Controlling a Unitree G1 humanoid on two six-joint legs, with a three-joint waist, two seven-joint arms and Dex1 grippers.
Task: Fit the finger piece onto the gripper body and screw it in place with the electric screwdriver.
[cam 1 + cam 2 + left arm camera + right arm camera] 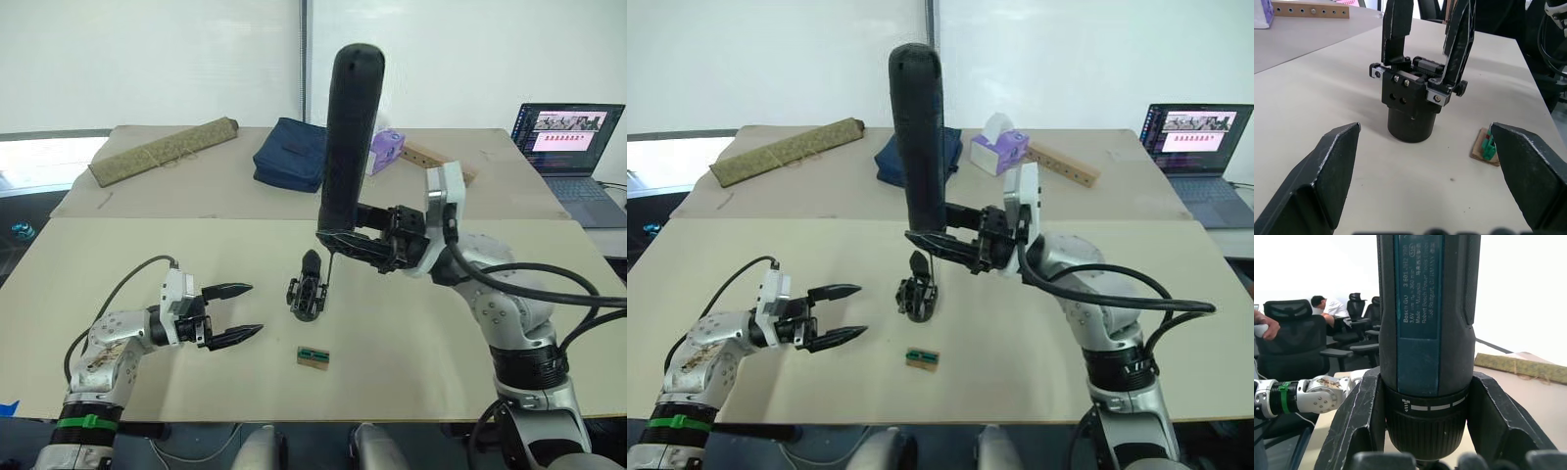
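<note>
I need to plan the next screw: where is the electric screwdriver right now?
The electric screwdriver stands upright in the right hand, its bit just above the gripper body at the table's middle.

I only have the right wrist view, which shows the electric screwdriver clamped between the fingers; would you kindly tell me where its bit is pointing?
Observer: The electric screwdriver stands upright in the right gripper. Its bit points down close beside the gripper body, on the robot's right of it. I cannot tell whether they touch.
Operator: Thank you. Is the left gripper steadying the body?
Observer: No, the left gripper is open and apart from it, on the robot's left.
Operator: And how does the body sit?
Observer: Upright on its round base, with two fingers rising from its frame in the left wrist view.
</note>
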